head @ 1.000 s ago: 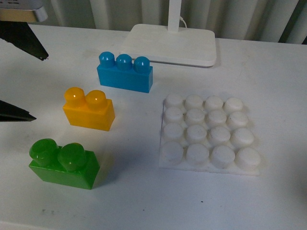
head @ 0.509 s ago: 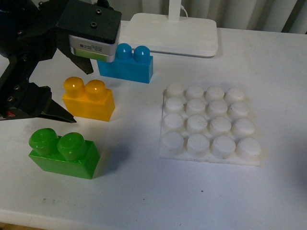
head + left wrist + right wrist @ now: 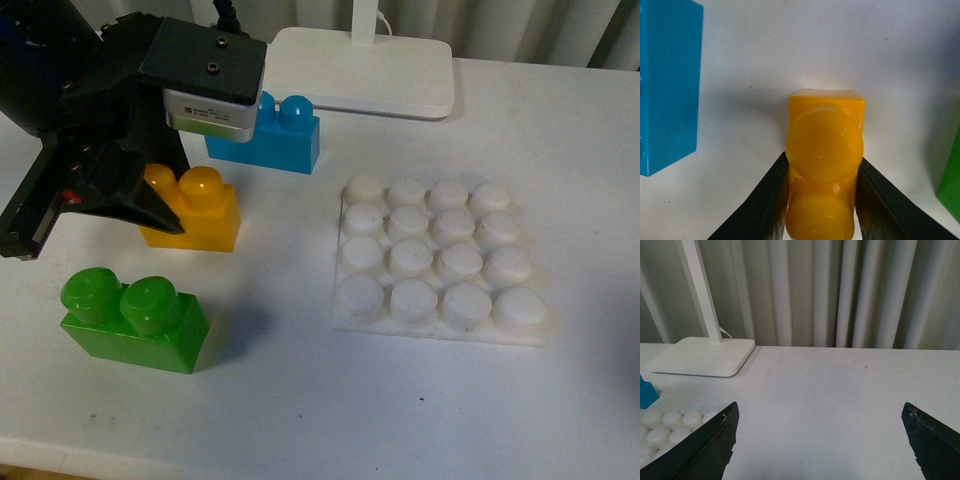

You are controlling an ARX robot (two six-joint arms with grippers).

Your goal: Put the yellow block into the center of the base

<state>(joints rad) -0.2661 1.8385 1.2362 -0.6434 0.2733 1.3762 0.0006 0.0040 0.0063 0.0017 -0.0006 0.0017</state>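
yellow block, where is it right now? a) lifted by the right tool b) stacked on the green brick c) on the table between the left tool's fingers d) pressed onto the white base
c: the left wrist view shows the yellow block on the table with the left tool and its black fingers against both its sides.

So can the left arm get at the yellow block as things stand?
Probably yes: the left gripper has its fingers seemingly pressed against both sides of the yellow block, and the blue brick and green brick stand clear of them.
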